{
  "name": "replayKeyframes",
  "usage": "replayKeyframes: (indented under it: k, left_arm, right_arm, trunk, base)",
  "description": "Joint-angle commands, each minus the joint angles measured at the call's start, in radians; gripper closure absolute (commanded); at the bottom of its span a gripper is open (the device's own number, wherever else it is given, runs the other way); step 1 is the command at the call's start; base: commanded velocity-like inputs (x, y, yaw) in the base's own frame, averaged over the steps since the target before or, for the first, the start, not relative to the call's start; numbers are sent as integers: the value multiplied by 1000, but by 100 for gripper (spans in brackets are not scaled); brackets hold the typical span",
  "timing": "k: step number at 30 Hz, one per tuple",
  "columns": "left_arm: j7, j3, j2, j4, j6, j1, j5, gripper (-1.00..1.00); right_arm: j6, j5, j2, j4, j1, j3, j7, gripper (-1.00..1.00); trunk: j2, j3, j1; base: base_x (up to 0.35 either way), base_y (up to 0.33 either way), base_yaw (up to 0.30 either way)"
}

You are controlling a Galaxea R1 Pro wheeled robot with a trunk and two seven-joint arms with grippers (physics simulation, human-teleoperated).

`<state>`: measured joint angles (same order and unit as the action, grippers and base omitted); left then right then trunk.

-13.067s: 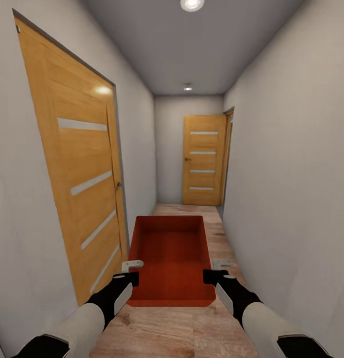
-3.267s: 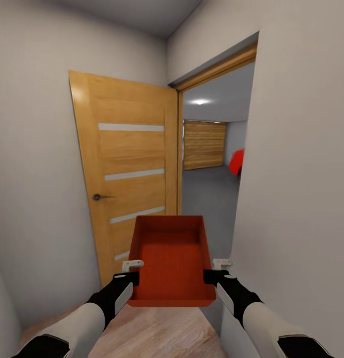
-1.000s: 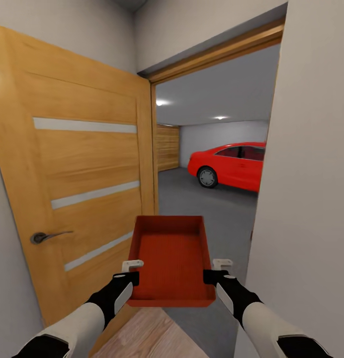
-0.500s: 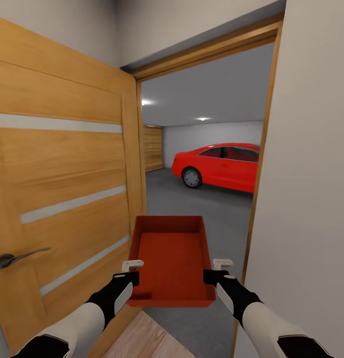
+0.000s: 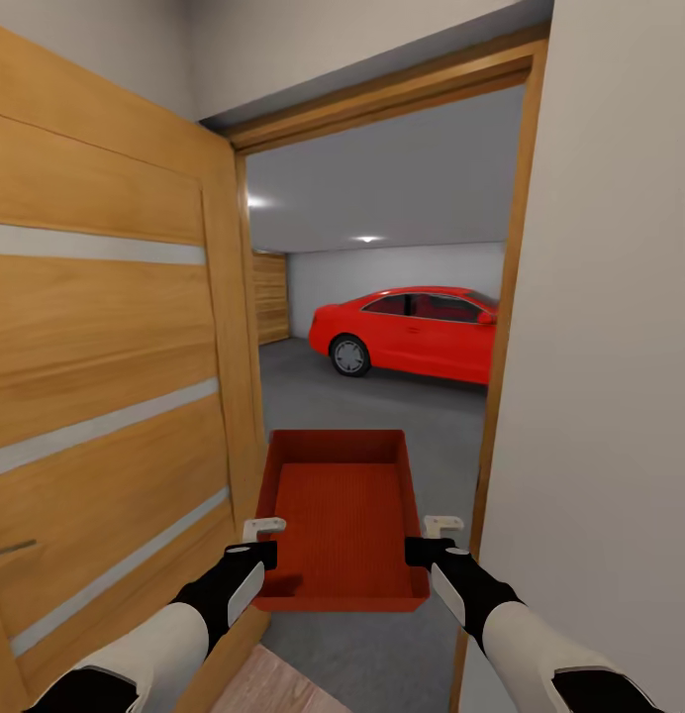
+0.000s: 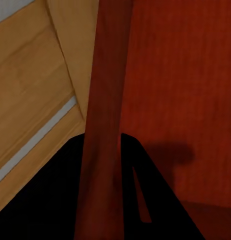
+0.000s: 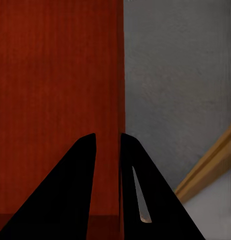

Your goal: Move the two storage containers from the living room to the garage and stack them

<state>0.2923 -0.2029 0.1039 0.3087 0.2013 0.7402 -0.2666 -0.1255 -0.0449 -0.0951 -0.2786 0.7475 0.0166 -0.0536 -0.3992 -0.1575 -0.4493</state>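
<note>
Red-orange storage container (image 5: 342, 515) hangs in the garage doorway, left tool (image 5: 264, 543) and right tool (image 5: 429, 540) each clamped on a side wall. It looks stiff and light; the walls suit gripping.

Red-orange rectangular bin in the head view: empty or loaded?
Empty. The head view looks down into the red-orange rectangular bin and shows only its bare ribbed bottom and plain inner walls; nothing lies in it.

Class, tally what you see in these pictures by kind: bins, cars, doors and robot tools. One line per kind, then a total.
Bins: 1
Cars: 1
Doors: 2, open door and garage door
Tools: 2, left tool and right tool
Total: 6
</note>
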Motion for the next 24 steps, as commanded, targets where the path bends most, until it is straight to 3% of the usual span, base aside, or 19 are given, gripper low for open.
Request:
replayKeyframes:
  k: [1,24]
  left_arm:
    - [7,46,-46,6,-36,1,2,100]
    - [5,46,-46,6,-36,1,1,100]
  right_arm:
    - [-5,-13,2,1,0,-6,1,100]
    - [-5,-13,2,1,0,-6,1,100]
  trunk:
    - [-1,0,-1]
    - [-1,-8,-1]
  base:
    - [210,195,-239]
    - [228,221,-239]
